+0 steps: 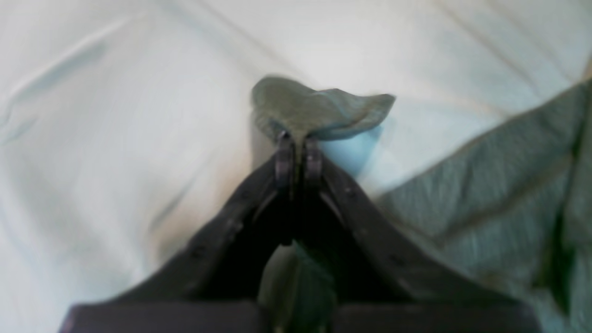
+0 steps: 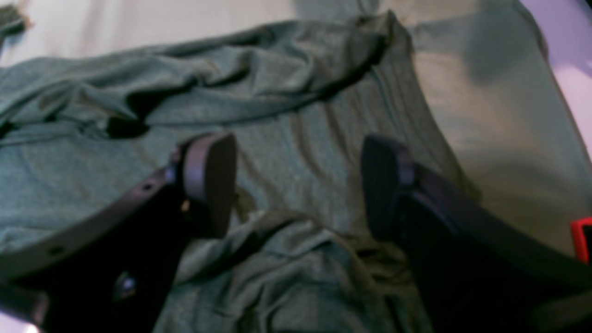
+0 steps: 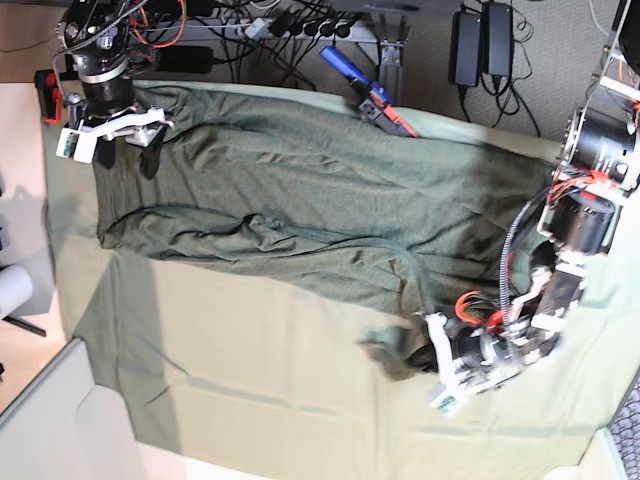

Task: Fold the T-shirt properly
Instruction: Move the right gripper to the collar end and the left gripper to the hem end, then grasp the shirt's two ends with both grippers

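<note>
- Table cloth [image 3: 250, 400]: pale mint-green, spread flat over the work surface, with shallow creases and a broad shadow band on its left part in the base view.
- Power strip [image 3: 310, 20]: beyond the cloth's far edge, with several plugs seated in it.
- Cables [image 3: 200, 25]: black, orange and white leads tangled beside the power strip.
- Power bricks [image 3: 480, 45]: two black units side by side on the grey floor, right of the power strip.
- Clamp [image 3: 365, 92]: blue handle, red-tipped jaws, lying at the cloth's far edge.
- Red object [image 3: 45, 92]: at the far left corner; type cannot be determined.
- White roll [image 3: 12, 290]: at the left border, only partly in view.
</note>
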Controlling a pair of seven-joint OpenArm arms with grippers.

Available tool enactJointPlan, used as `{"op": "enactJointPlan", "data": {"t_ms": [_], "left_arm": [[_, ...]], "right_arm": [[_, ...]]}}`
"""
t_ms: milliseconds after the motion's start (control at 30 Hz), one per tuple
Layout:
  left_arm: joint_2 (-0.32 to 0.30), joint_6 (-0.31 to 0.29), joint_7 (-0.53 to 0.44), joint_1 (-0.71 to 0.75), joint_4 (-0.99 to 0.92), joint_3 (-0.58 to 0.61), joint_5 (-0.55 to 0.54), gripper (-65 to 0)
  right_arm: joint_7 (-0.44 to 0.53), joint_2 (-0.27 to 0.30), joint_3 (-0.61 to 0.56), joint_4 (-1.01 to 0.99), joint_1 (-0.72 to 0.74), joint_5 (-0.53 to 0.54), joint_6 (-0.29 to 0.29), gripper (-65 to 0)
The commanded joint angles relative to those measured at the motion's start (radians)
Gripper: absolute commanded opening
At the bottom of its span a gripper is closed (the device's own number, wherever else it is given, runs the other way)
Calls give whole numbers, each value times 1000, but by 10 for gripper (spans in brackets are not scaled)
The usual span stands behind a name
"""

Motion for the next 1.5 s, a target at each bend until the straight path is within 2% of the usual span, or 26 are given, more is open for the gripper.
{"op": "enactJointPlan", "data": {"t_ms": [0,133,300,467,733,1033,1067,1167,1200,1233,1333,1467], "left_arm": [[-23,-37,-3,-11,56,-22,-43,-650],[-111,-91,27,102,228,-61,-131,-650],[-209,-93,32,261,463,-105,-166,-650],[-264,-93,43,409,640,-185,-183,-650],[-274,-94,39,532,674,-293,-183,-650],[-274,-114,37,605,674,-300,-183,-650],[-274,-114,39,612,674,-300,-191,-616],[-274,-114,56,631,674,-300,-229,-387],[-274,-114,66,634,674,-300,-246,-329],[-274,-114,80,634,674,-300,-263,-303],[-274,-114,115,634,680,-312,-308,-303],[-275,-114,118,634,729,-362,-359,-304]], "right_arm": [[31,14,8,19,2,14,3,-232],[30,14,8,19,2,15,3,-232],[31,14,8,19,3,16,3,-232],[34,20,8,19,2,16,3,-232],[38,61,8,19,3,15,3,-232],[42,63,8,19,3,15,3,-232],[47,64,8,19,3,15,3,-232],[69,64,8,19,4,11,3,-232],[77,64,8,19,6,8,3,-232],[82,64,8,19,11,1,3,-232],[82,74,8,12,43,-34,0,-232],[82,125,8,-34,119,-51,-5,-232]]}}
